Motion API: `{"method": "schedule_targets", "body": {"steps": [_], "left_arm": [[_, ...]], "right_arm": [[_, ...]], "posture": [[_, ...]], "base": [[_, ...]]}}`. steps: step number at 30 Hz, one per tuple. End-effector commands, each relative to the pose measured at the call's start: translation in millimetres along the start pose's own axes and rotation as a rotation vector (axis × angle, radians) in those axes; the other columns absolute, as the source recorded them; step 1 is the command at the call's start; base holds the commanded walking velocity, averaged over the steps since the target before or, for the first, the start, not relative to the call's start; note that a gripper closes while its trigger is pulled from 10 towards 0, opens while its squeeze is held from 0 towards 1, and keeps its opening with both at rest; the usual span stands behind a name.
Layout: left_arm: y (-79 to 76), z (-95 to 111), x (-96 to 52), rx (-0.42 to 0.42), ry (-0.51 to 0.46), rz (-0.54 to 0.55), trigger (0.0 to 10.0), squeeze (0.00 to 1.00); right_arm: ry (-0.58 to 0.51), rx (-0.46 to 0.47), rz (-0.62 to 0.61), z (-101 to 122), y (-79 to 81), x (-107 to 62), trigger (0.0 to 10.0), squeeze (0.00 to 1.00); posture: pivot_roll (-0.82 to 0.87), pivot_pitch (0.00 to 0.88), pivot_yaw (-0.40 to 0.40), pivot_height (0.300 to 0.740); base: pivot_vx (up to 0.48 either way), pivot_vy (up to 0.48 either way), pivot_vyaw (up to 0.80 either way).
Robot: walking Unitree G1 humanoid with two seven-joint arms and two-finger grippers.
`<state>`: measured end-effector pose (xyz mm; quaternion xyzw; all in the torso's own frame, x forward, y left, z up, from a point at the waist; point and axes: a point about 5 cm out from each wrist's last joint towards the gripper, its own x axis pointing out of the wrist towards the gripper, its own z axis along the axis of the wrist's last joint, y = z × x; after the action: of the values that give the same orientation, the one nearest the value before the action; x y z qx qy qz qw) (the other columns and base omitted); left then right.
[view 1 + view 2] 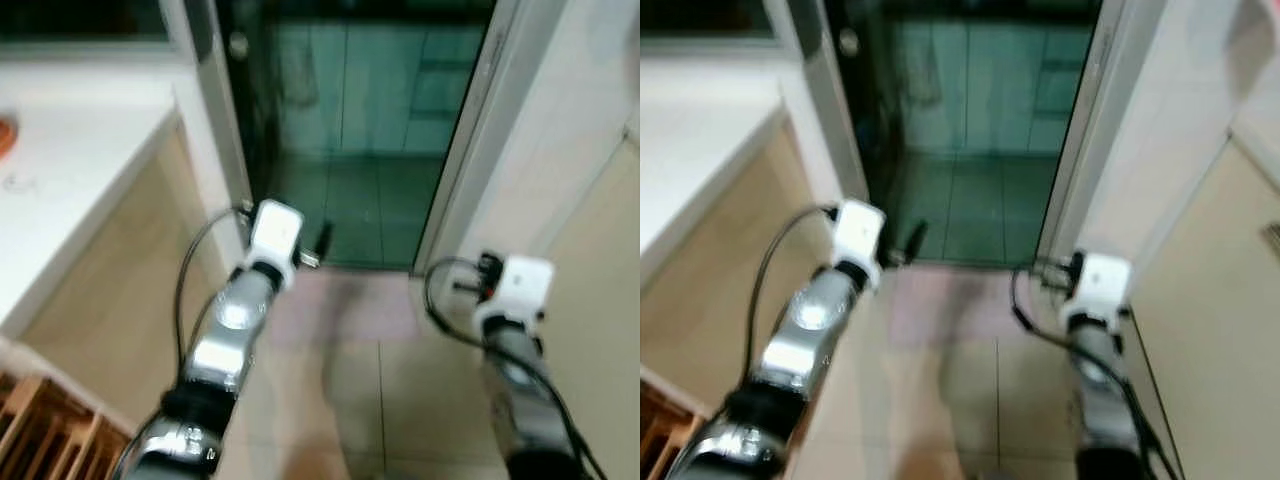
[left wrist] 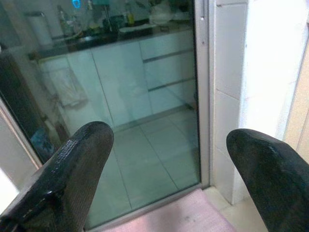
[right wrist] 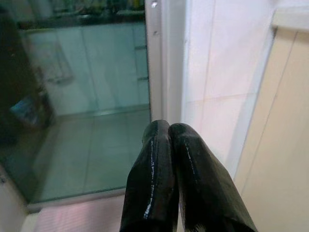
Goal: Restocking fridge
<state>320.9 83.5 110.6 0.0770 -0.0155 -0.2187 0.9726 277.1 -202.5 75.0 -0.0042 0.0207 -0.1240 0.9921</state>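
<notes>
Both silver arms reach forward over a tiled floor toward a glass door (image 1: 370, 120). My left gripper (image 2: 169, 150) is open, its two black fingers (image 2: 72, 164) spread wide with nothing between them. My right gripper (image 3: 168, 126) is shut, its fingers (image 3: 154, 164) pressed together and empty. The left wrist (image 1: 272, 235) is held near the door's left frame, the right wrist (image 1: 515, 285) near its right frame. Through the glass I see a kitchen with pale cabinets (image 2: 125, 72) and a dark counter with bottles. No fridge or stock items can be made out.
A white counter (image 1: 70, 160) with a beige side panel stands on my left. A wooden rack (image 1: 40, 430) sits low at the left. A white tiled wall (image 1: 560, 130) and a beige panel (image 1: 600, 260) close in on the right. A pinkish mat (image 1: 340, 300) lies before the door.
</notes>
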Motion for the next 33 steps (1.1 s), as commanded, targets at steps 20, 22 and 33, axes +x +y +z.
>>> {"method": "schedule_targets", "body": {"steps": [20,22,33], "left_arm": [[46.9,-23.9,-13.8,-0.172,0.102,0.333,10.0,0.0],[54.6,-33.2,-21.4,-0.202,0.137,0.372,10.0,0.0],[46.1,-38.9,-29.5,-0.173,0.148,0.341,10.0,0.0]], "right_arm": [[-0.045,0.04,0.096,13.6,24.9,7.2,10.0,0.0],[-0.038,0.066,0.091,10.9,22.6,4.0,10.0,0.0],[-0.03,0.096,0.08,13.5,24.1,11.0,10.0,0.0]], "posture": [[-0.08,0.0,0.003,0.74],[-0.07,0.0,-0.001,0.74],[-0.06,0.0,-0.002,0.74]], "base": [[0.447,0.0,0.0],[0.0,0.0,0.0],[0.0,0.0,0.0]]}}
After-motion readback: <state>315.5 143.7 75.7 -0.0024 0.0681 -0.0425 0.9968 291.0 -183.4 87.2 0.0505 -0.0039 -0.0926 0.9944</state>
